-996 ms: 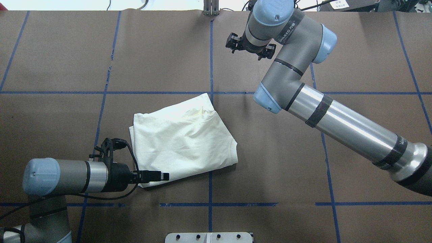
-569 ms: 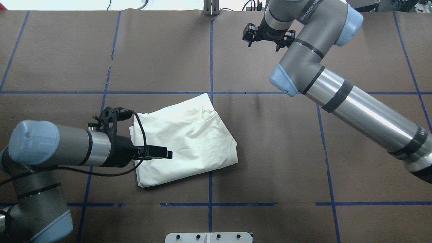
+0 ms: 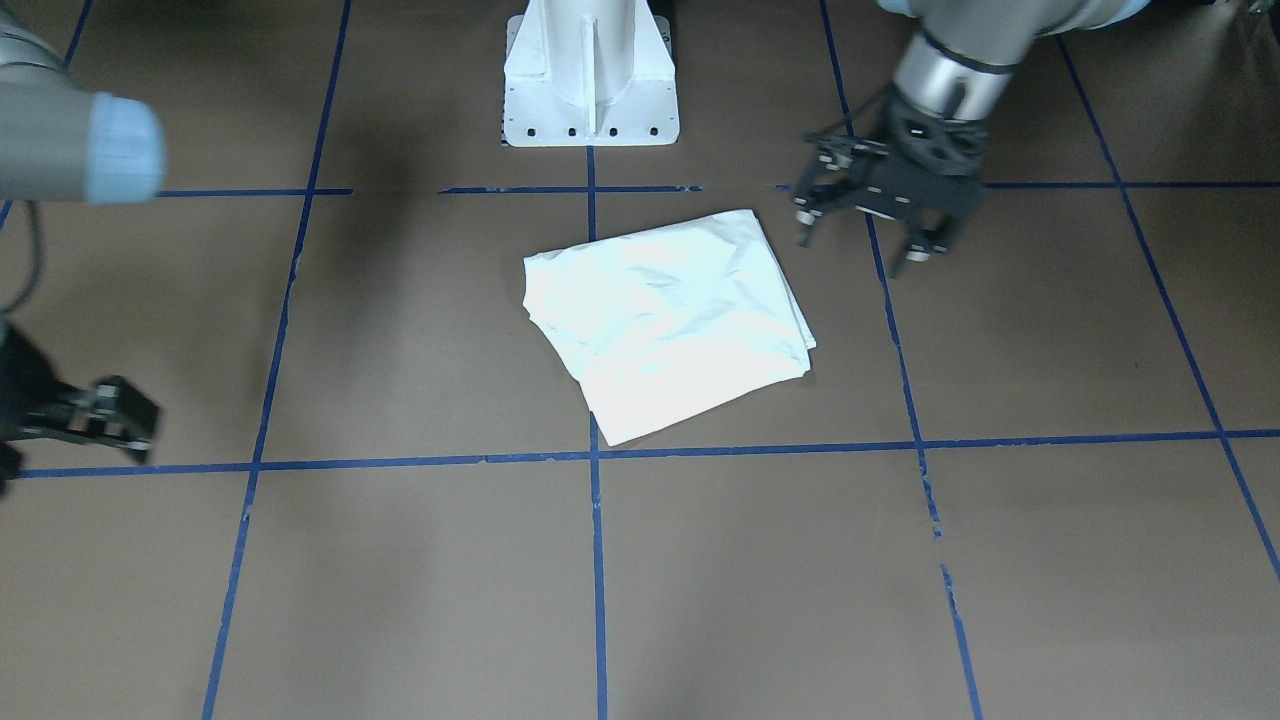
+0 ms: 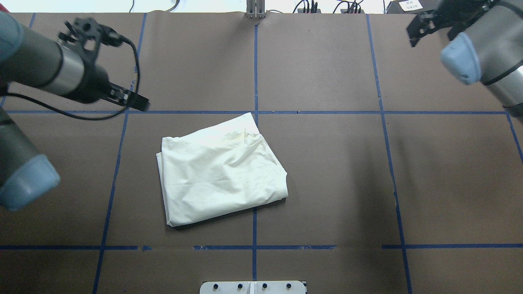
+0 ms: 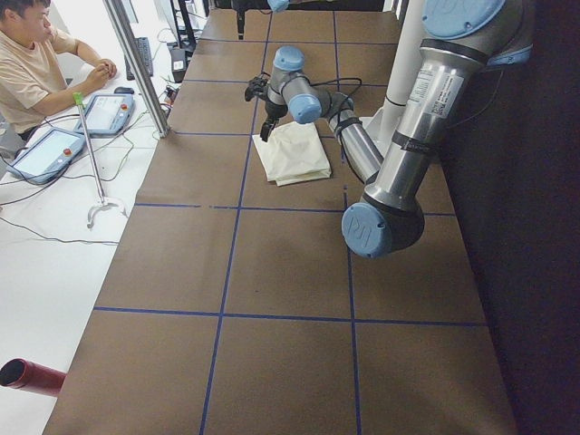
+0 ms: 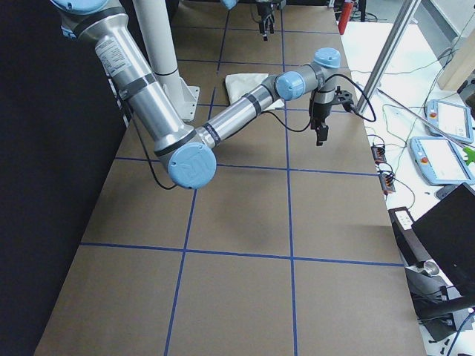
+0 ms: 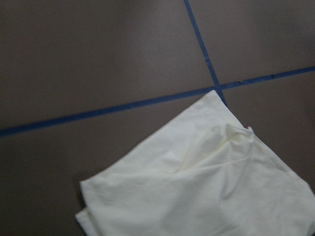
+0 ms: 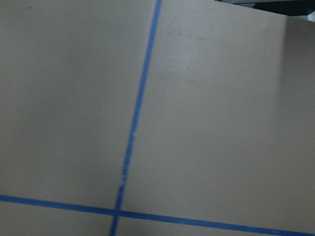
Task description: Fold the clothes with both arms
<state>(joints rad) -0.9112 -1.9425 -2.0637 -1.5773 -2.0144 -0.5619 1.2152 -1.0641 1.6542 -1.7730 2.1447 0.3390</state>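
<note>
Folded shirt sat by itself, both arms clear of it

Front view: the folded cream shirt lay plain side up around the middle of the brown counter. The left gripper hung off to one side, not touching it, fingers apart. Overhead: the right gripper was at the far right corner, fingers apart as far as I could see. Left wrist cam: the shirt's corner by a blue tape line. Right wrist cam showed counter and tape.

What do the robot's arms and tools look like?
Both the left arm and the right arm are grey metallic tubes with light-blue joint caps. The left tool and right tool are black, two-fingered; a black cable loops beside the left one.
</note>
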